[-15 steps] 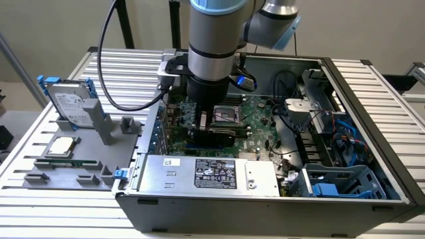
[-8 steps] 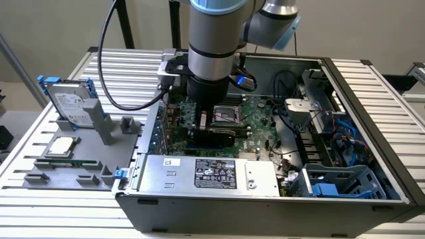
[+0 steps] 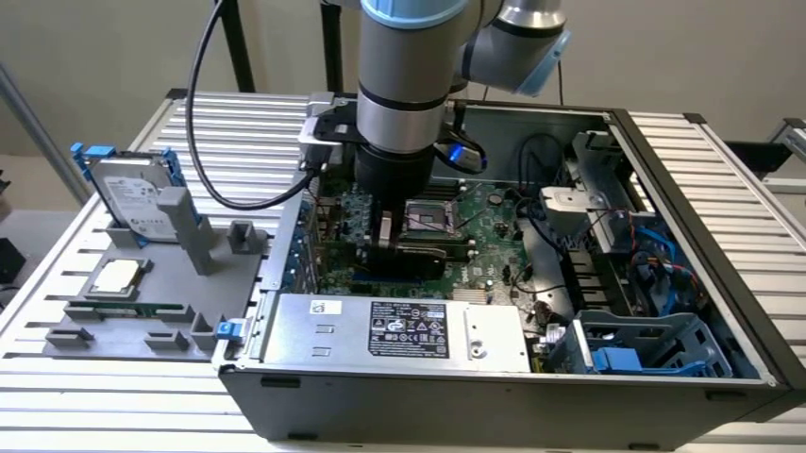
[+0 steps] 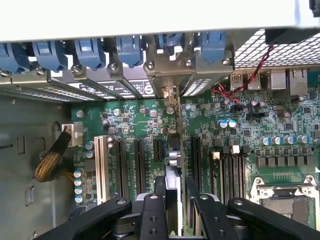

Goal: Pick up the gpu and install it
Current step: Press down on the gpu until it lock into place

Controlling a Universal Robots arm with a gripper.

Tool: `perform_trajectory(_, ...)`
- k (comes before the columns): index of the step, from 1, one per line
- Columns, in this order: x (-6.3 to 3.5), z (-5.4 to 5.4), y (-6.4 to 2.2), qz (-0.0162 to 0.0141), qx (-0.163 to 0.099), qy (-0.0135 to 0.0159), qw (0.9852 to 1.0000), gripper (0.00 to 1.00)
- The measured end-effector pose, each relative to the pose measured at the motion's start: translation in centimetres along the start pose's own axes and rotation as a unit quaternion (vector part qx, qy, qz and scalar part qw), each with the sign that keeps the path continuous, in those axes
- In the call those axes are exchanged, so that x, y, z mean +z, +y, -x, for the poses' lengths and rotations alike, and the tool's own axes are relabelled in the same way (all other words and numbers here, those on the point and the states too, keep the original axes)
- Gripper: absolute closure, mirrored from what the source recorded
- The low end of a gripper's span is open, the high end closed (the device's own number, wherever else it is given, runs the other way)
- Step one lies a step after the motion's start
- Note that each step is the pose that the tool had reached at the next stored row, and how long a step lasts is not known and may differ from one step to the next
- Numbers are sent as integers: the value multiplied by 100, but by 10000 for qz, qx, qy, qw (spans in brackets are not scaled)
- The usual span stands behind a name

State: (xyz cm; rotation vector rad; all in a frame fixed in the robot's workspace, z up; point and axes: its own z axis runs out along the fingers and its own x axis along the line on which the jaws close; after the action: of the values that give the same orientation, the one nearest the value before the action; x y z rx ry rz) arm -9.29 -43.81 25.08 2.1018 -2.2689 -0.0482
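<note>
The gpu [image 4: 173, 165] stood edge-on between the gripper [image 4: 174, 210] fingers, clamped over the motherboard [image 4: 250, 135] slots, its bracket toward the case's rear wall at twelve o'clock. Seating appeared under way; it called for straight downward pressure. The exterior view added the hard drive [image 3: 131, 200] and CPU chip [image 3: 116, 276] at nine o'clock.

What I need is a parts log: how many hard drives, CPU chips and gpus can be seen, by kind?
hard drive: 1
CPU chip: 1
gpu: 1, held in the gripper
Total: 3
</note>
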Motion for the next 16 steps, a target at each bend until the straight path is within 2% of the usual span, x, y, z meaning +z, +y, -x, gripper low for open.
perform_trajectory(9, 37, 14, -2, -4, 2, 47, 10000, 100)
perform_trajectory(13, 44, 18, 1, -6, 5, 50, 10000, 100)
perform_trajectory(14, 43, 18, 0, -7, 4, 52, 10000, 0)
perform_trajectory(16, 37, 18, -1, -5, 3, 55, 10000, 0)
